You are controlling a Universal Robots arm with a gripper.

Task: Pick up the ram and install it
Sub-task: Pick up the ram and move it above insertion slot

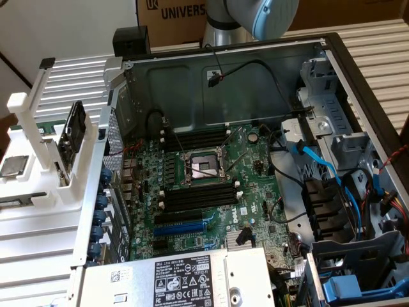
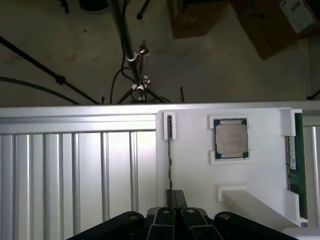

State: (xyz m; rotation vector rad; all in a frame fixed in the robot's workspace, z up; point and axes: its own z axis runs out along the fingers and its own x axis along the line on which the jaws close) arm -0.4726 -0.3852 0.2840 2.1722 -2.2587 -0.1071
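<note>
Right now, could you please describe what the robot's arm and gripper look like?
The arm is silver-grey metal tubing with a pale blue cap on its joint. The gripper is black, built from linked bars that turn on round pivots.

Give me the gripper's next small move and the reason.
Probably lower the gripper toward the ram stick just below it. The green stick sits along the holder's edge, beyond the processor chip, while the gripper is already lined up over another ram stick at the holder's left edge.

Green ram (image 2: 296, 170), its label perhaps white; white fixture (image 2: 192, 165); green motherboard (image 1: 255, 166), black memory slots (image 1: 198, 197), blue expansion slot (image 1: 181, 226).
</note>
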